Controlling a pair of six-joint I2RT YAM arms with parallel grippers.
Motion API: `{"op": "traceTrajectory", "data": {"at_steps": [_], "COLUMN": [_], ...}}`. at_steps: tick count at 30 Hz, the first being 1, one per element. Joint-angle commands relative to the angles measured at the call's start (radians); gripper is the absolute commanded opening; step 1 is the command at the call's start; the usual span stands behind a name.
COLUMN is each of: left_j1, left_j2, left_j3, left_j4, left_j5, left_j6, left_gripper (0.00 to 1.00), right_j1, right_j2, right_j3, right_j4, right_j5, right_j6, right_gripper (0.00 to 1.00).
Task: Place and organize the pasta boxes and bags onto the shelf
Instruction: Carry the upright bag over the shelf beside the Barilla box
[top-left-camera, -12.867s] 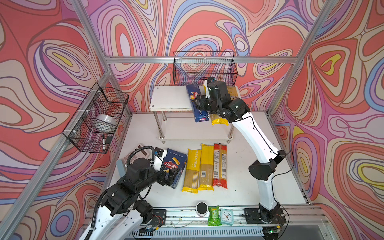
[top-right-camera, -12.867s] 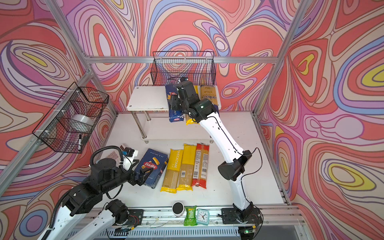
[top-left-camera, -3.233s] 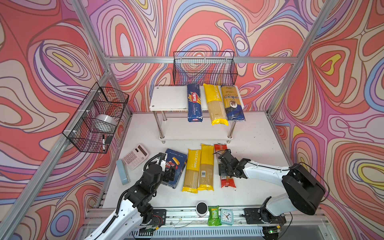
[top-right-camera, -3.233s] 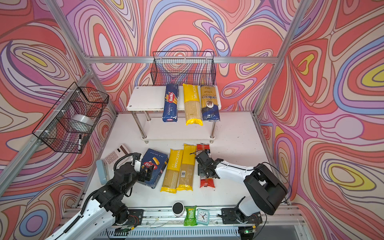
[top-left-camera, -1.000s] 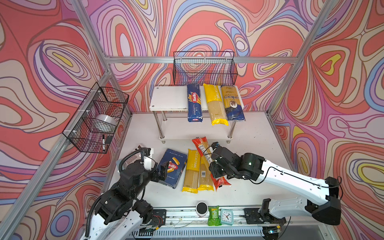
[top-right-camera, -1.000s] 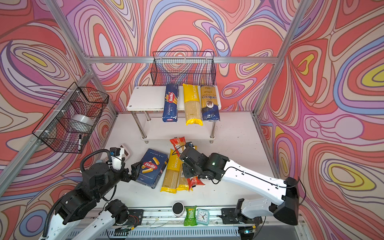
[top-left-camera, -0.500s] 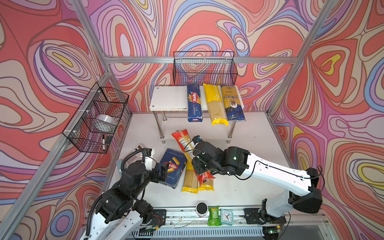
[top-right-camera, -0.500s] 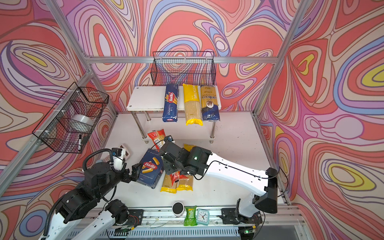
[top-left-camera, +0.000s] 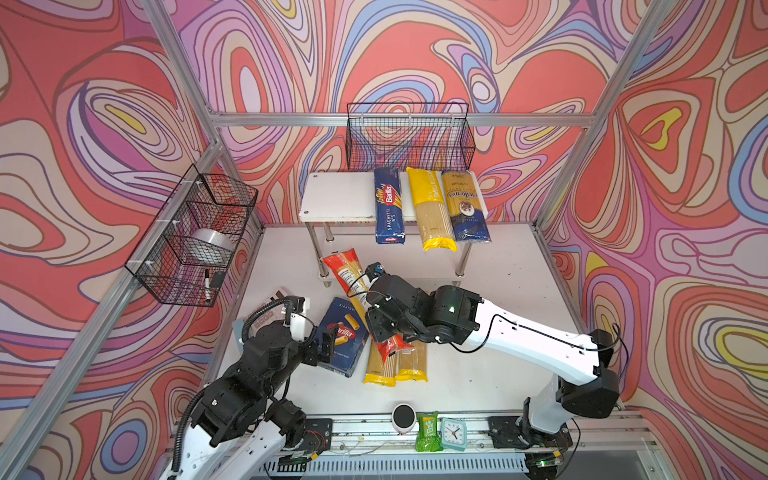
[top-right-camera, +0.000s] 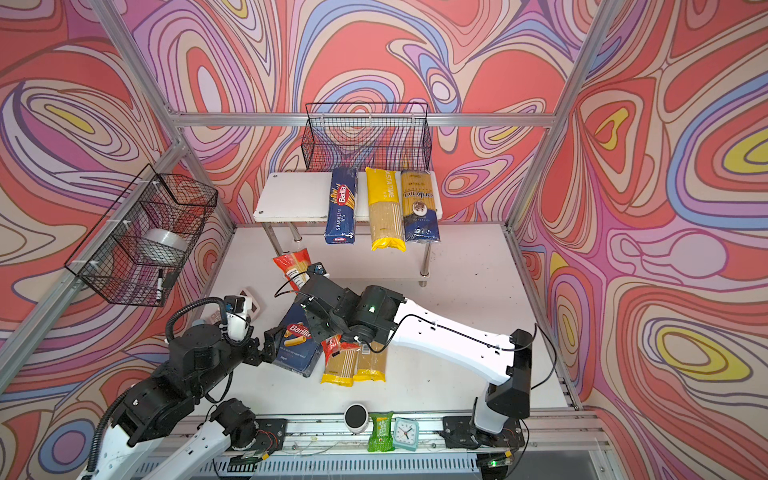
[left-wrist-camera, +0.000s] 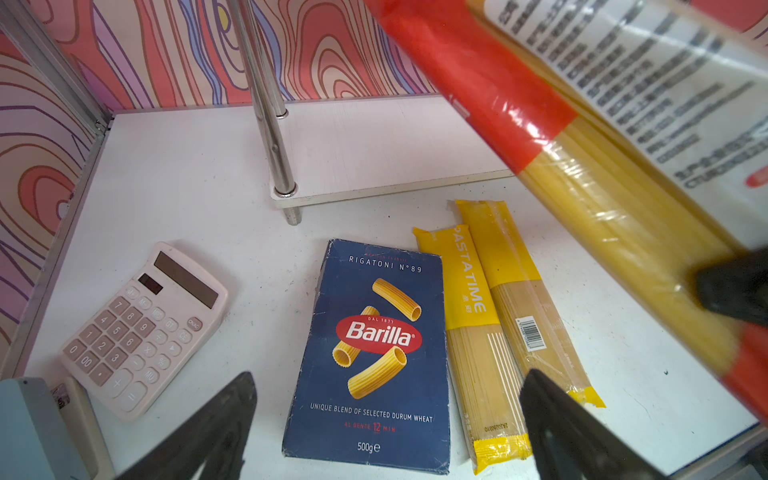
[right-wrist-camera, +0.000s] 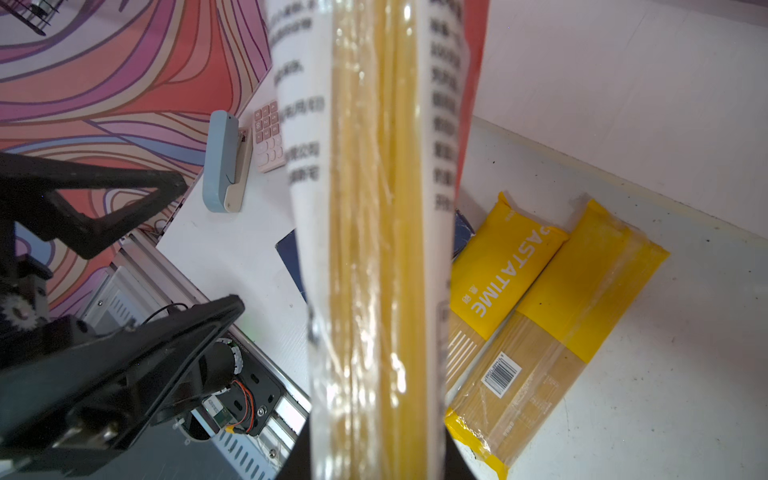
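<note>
Counter (top-left-camera: 498, 266) space at the left is carrying a pale pink calculator (left-wrist-camera: 141, 328), which is lying flat toward 10 o'clock of the wide dark blue Barilla rigatoni box (top-left-camera: 349, 328). The left gripper (top-left-camera: 328, 347) is hovering over that box's 9 o'clock edge, its jaws spread as wide as they go and gripping nothing. The box is lying face up on the counter. At its 3 o'clock side, two yellow-ended clear spaghetti packets (top-left-camera: 379, 365) are lying side by side, touching each other.

The right gripper (top-left-camera: 376, 322) is clamping a red-ended clear spaghetti packet (top-left-camera: 347, 270) toward its near end. It is holding the packet slanted in the air above the box and the yellow packets, with the far end pointing toward 11 o'clock.

At 12 o'clock, the white two-tier shelf (top-left-camera: 336, 199) on chrome legs is bearing three items on its top board. They are a narrow dark blue Barilla spaghetti box (top-left-camera: 389, 205), a yellow-ended packet (top-left-camera: 432, 212) and a gold and dark blue packet (top-left-camera: 465, 208). Their near ends are overhanging the front edge.
</note>
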Motion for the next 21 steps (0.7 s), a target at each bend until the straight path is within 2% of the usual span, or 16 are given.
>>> {"op": "traceTrajectory", "data": {"at_steps": [1,12,21], "left_j1": [-0.001,-0.001,-0.001], "left_j2": [0.008,0.007,0.014], "left_j3": [0.006,0.006,0.005], "left_j4": [-0.022,-0.022,-0.02], "left_j5": [0.0,0.003,0.017], "left_j6": [0.007,0.009,0.009], "left_gripper": [1.0,1.0,1.0], "right_j1": [0.005,0.005,0.002], "right_j2": [-0.021,0.08,0.171], "right_j3": [0.099,0.293,0.44], "right_j4": [0.118,0.144,0.143], "right_j5": [0.092,0.127,0.203], "right_j6": [-0.034,-0.111,-0.153], "right_gripper": [0.0,0.0,0.0]}}
